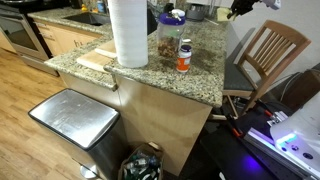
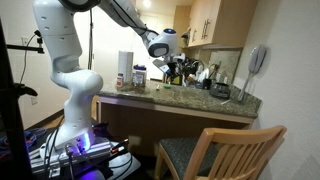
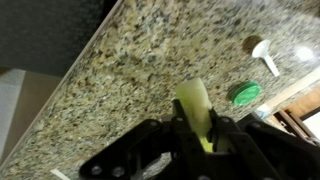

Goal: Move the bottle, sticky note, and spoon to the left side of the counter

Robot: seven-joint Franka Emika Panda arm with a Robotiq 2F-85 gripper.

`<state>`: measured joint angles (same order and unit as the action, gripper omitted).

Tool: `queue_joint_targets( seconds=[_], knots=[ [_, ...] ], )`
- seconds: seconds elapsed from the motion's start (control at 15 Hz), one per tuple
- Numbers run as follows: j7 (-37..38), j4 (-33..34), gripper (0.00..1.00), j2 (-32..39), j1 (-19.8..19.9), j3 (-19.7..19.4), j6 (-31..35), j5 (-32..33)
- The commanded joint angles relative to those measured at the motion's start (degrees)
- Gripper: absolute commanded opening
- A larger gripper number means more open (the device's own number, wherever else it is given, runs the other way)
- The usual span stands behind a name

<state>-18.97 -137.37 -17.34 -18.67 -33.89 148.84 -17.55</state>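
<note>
In the wrist view my gripper is shut on the pale yellow-green sticky note and holds it above the speckled granite counter. A white spoon lies on the counter at the upper right, beyond a green round lid. In an exterior view the small orange bottle with a white cap stands on the counter, next to the clear jar with a blue lid. The gripper hangs over the middle of the counter.
A tall paper towel roll stands by a wooden board. A steel trash can sits below the counter's end. A wooden chair stands beside the counter. Dishes and a phone crowd the far end.
</note>
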Motion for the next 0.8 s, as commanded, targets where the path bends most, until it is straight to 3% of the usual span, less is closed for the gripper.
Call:
queue_joint_targets(
  seconds=[0.0,0.13,0.2,0.4,0.73],
  knots=[
    [-2.6,-1.1,0.21,-0.5,5.4,5.6,-0.9,-3.3],
    [-3.0,-2.2,0.21,-1.8,5.4,5.6,-1.0,-3.3],
    [-3.1,-2.2,0.05,-1.9,5.4,5.5,-1.0,-3.3],
    [-10.8,-5.6,0.05,-7.0,2.8,7.6,-4.1,-9.9],
    [-15.0,-8.5,0.05,-13.7,5.2,12.7,-13.6,-11.7]
  ],
)
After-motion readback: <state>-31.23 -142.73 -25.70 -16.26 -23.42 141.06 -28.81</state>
